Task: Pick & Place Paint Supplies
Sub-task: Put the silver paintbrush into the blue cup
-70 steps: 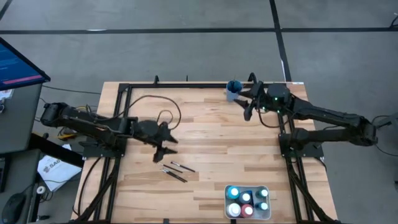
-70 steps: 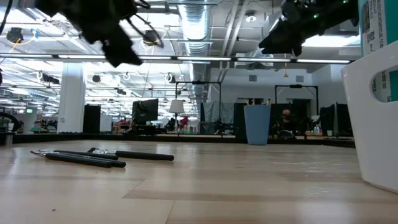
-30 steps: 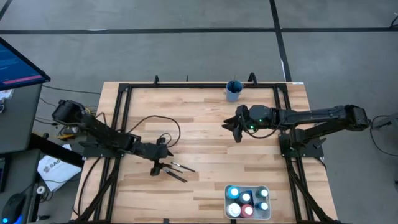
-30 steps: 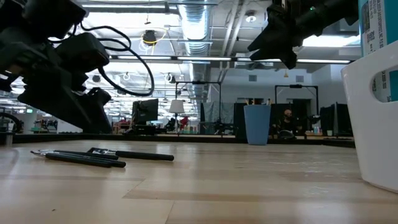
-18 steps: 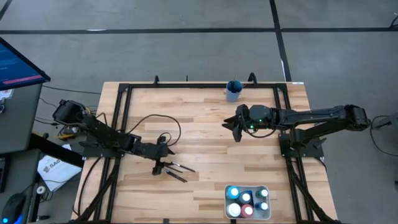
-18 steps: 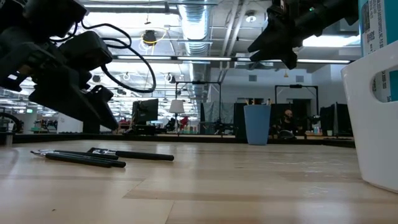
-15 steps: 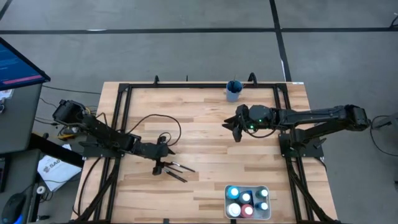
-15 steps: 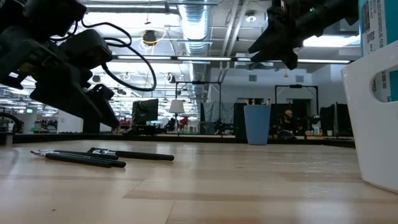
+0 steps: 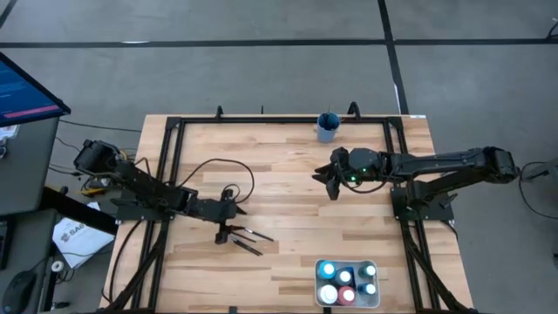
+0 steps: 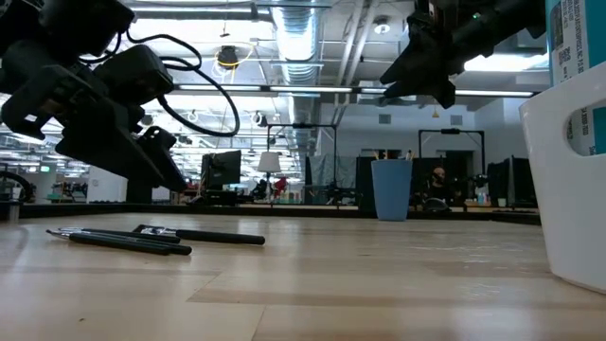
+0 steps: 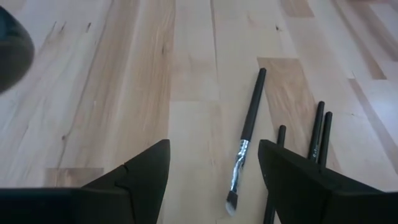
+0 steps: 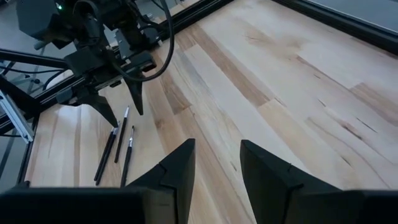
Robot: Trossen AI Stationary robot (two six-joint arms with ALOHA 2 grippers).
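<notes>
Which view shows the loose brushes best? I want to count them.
The left wrist view: the brushes lie close, four shafts apart, one silver-tipped. The high view shows thin dark lines, the low view overlapping shafts, the right wrist view three distant brushes.

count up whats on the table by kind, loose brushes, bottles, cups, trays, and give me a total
paintbrushes lying loose: 4
paint bottles in the tray: 6
blue cup: 1
white tray: 1
total: 12
</notes>
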